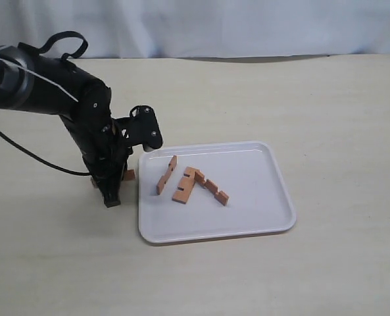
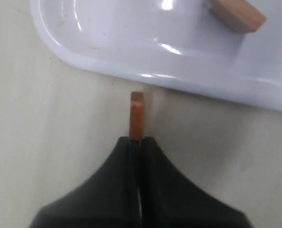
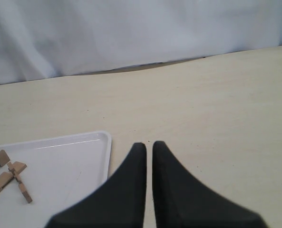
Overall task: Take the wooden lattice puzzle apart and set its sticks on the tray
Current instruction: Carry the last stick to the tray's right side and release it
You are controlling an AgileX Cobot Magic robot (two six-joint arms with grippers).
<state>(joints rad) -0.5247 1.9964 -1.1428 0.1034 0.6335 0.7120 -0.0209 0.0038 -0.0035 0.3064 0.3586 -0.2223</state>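
Note:
No assembled lattice puzzle shows, only separate sticks. Three reddish-brown notched sticks (image 1: 166, 175) (image 1: 184, 185) (image 1: 212, 187) lie, two of them touching, on the left half of the white tray (image 1: 214, 236). My left gripper (image 1: 112, 192) points down at the table just left of the tray's left rim. In the left wrist view this gripper (image 2: 137, 138) is shut on a fourth stick (image 2: 137, 116), whose end juts toward the tray's rim (image 2: 145, 76). My right gripper (image 3: 149, 145) is shut with nothing between its fingers, over bare table beside the tray (image 3: 105, 152). It does not show in the exterior view.
The black left arm (image 1: 56, 89) and its cable reach in from the upper left of the beige table (image 1: 326, 112). A pale curtain (image 1: 214, 26) hangs behind the table's far edge.

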